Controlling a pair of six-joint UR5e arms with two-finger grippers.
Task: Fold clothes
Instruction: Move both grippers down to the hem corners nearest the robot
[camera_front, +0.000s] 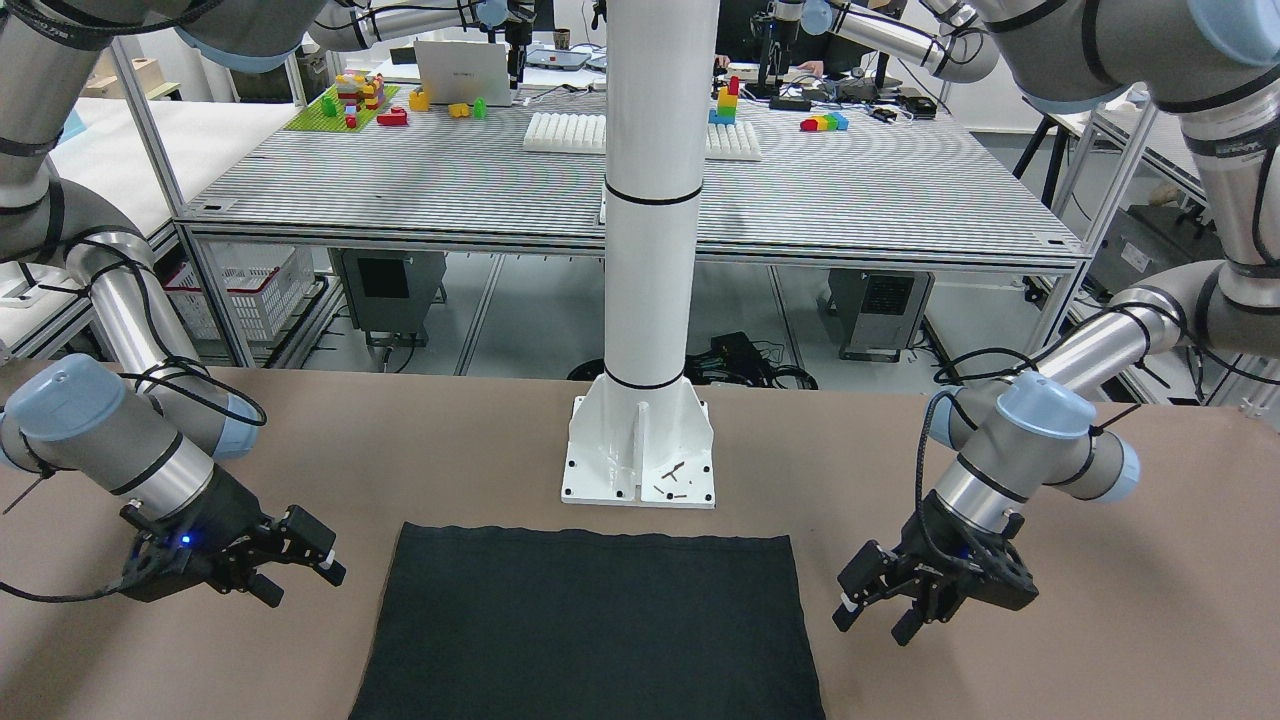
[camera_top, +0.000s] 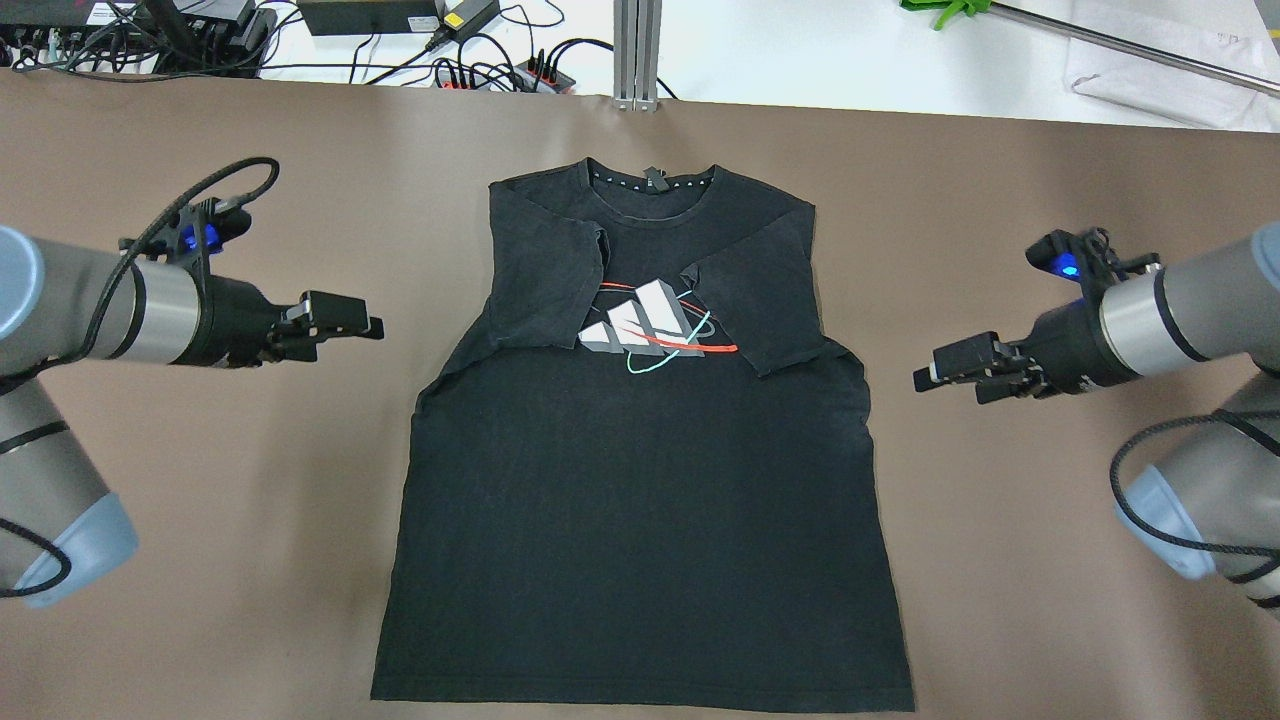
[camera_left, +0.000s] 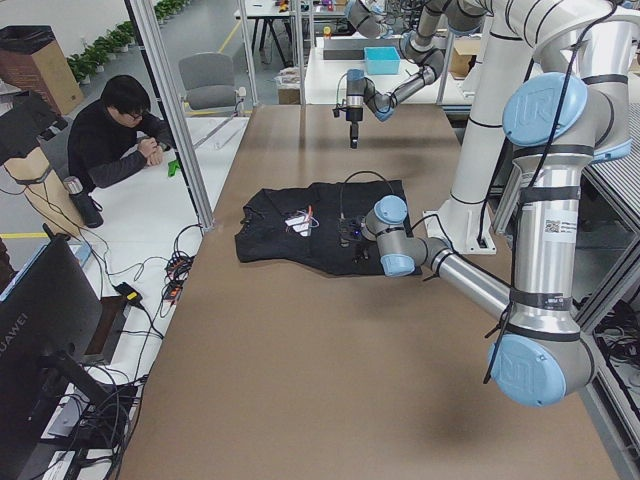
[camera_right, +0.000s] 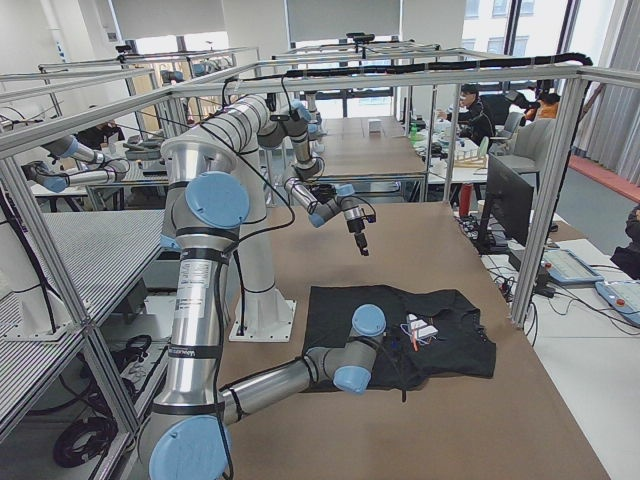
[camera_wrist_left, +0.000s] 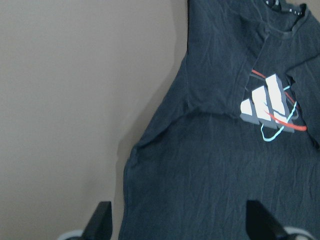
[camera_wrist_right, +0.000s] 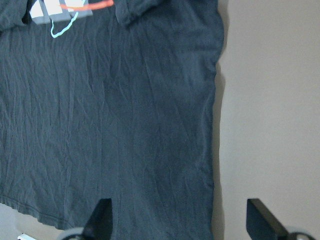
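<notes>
Open brown worktop (camera_top: 250, 500) runs along both sides of the black T-shirt (camera_top: 640, 480), which lies flat in the middle. The left tool (camera_top: 375, 328) hangs over the strip on its side, apart from the shirt's edge; the right tool (camera_top: 920, 380) does the same opposite. Just past the hem, a white pole (camera_front: 650, 250) rises from its base plate (camera_front: 600, 470). Cables (camera_top: 500, 70) and a metal post (camera_top: 637, 50) line the far edge beyond the collar.
</notes>
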